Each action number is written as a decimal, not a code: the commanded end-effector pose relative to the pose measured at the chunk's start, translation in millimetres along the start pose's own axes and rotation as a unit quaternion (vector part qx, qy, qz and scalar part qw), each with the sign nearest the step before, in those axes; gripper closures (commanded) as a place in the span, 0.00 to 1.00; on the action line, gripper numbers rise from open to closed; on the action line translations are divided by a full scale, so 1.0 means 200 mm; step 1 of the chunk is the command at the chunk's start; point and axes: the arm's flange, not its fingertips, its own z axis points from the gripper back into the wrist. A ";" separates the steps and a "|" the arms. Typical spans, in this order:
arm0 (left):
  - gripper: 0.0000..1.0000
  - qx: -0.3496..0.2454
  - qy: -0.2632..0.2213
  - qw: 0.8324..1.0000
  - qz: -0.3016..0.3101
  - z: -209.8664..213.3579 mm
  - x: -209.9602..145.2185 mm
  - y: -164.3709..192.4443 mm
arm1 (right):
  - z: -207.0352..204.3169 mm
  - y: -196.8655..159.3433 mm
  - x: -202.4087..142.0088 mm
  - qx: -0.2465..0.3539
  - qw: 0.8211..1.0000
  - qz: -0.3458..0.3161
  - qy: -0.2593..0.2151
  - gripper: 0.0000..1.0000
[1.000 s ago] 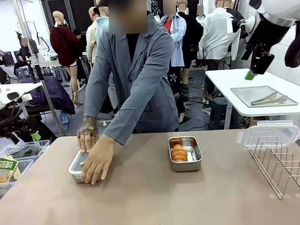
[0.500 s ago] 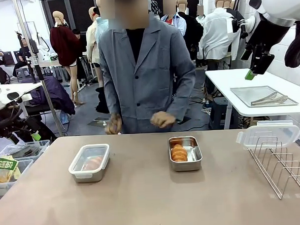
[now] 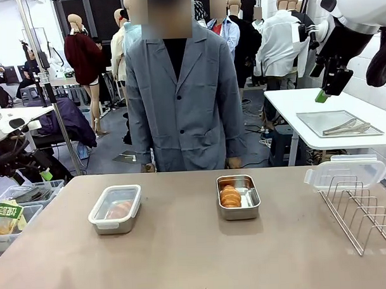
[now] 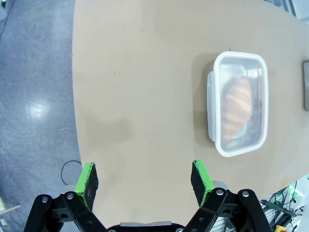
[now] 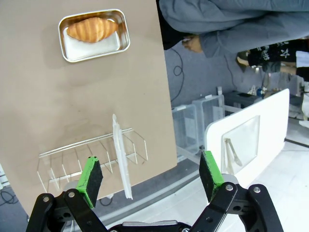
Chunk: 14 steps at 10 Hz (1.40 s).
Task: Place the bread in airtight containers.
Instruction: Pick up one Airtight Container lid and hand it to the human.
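Note:
Two airtight containers sit on the brown table. The left container (image 3: 115,209) (image 4: 238,110) wears its clear white-rimmed lid, and a bread roll (image 3: 121,208) (image 4: 236,108) shows through it. The right container (image 3: 238,197) (image 5: 94,35) is uncovered with a golden roll (image 3: 230,196) (image 5: 91,29) inside. A second clear lid (image 3: 343,173) (image 5: 121,162) rests on the wire rack. My left gripper (image 4: 145,176) hangs open high over the table's edge. Well above the rack, my right gripper (image 5: 150,176) (image 3: 322,95) is open too. Neither holds anything.
A wire rack (image 3: 363,211) (image 5: 91,159) stands at the table's right end. The person in a grey coat (image 3: 182,100) stands at the far edge, arms down. A white side table (image 3: 332,124) with a flat steel tray is behind. Bins (image 3: 17,208) sit left of the table.
The person's hands, pressing on the left container's lid a second ago, have lifted off and dropped to the sides. Both grippers stayed still.

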 end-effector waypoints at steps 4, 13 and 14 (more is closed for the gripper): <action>0.00 0.012 0.003 1.000 0.003 0.01 0.00 0.00 | -0.01 0.00 -0.01 0.003 1.000 0.004 -0.002 0.00; 0.00 0.012 0.003 1.000 0.003 0.01 0.00 0.00 | -0.71 -0.14 -0.06 0.083 0.990 -0.018 0.110 0.00; 0.00 0.012 0.003 1.000 0.003 0.01 0.00 0.00 | -0.82 -0.14 -0.12 0.115 0.986 -0.018 0.119 0.00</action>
